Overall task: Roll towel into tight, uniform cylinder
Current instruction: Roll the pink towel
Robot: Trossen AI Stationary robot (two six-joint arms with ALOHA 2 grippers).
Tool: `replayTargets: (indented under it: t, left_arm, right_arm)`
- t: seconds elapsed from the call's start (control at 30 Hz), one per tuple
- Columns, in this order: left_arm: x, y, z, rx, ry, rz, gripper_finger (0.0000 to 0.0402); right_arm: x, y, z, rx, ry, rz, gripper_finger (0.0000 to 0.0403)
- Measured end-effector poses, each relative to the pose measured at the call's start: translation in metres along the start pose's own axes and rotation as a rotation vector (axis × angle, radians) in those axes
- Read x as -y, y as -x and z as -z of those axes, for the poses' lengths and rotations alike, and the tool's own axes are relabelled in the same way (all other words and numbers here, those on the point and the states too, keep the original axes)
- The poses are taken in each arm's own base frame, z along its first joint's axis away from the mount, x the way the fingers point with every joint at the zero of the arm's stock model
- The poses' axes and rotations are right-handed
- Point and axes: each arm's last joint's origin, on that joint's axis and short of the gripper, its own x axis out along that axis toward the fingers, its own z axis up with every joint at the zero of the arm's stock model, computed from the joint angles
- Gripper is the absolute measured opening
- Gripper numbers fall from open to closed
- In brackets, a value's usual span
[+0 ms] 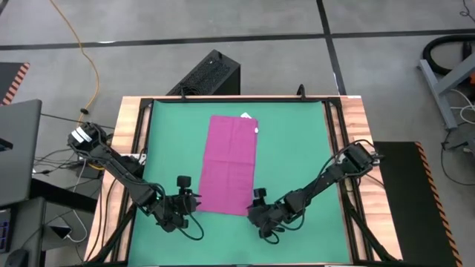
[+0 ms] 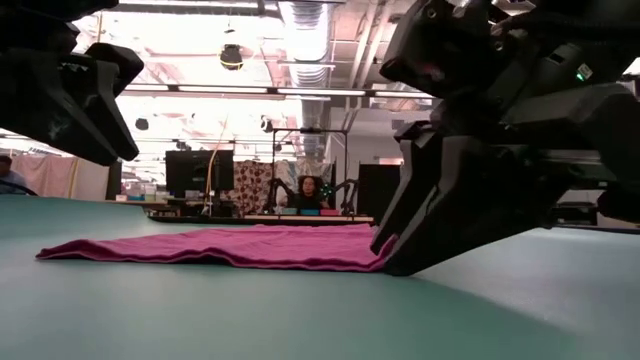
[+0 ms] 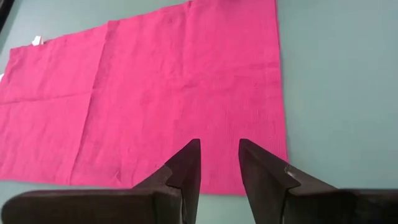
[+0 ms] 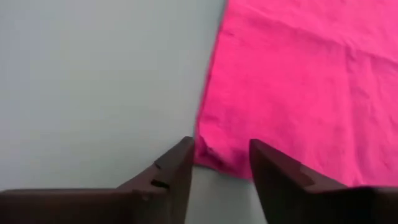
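The magenta-pink towel [image 1: 231,163] lies spread flat on the green mat [image 1: 297,148], long side running near to far, its white tag [image 1: 247,116] at the far right corner. My left gripper [image 1: 191,199] is open and hovers above the towel's near left corner [image 3: 249,180], raised off the mat in the low view [image 2: 110,140]. My right gripper [image 1: 256,202] is open and low at the mat, its fingers standing on either side of the towel's near right corner [image 4: 208,152], which is slightly rumpled. My right gripper comes slanting down from the near right, fingertips at mat level [image 2: 390,265] right at the towel's near right corner [image 4: 208,152]. I cannot tell whether a finger touches the cloth. The towel lies flat on the mat.
The mat is framed by wooden table edges [image 1: 135,133]. A black box [image 1: 211,74] stands beyond the far edge. Bare green mat lies on both sides of the towel. A person [image 2: 302,190] sits in the room far behind the table.
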Motion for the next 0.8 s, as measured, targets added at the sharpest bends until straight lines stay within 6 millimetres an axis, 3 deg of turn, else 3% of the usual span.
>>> replayTargets:
  t: [0.37,0.57,0.8]
  left_arm:
    - [-0.001,0.000,-0.001,0.014,0.005,-0.034,0.0100]
    - [-0.007,-0.005,-0.001,0.089,-0.036,-0.164,0.0100]
    - [-0.014,-0.023,0.023,0.132,-0.020,-0.042,0.0099]
  right_arm:
    - [-0.003,0.001,0.003,0.002,-0.010,0.042,0.0014]
    - [-0.011,0.006,0.002,0.032,-0.007,0.018,0.0014]
    - [-0.010,0.025,-0.014,0.059,-0.022,-0.062,0.0006]
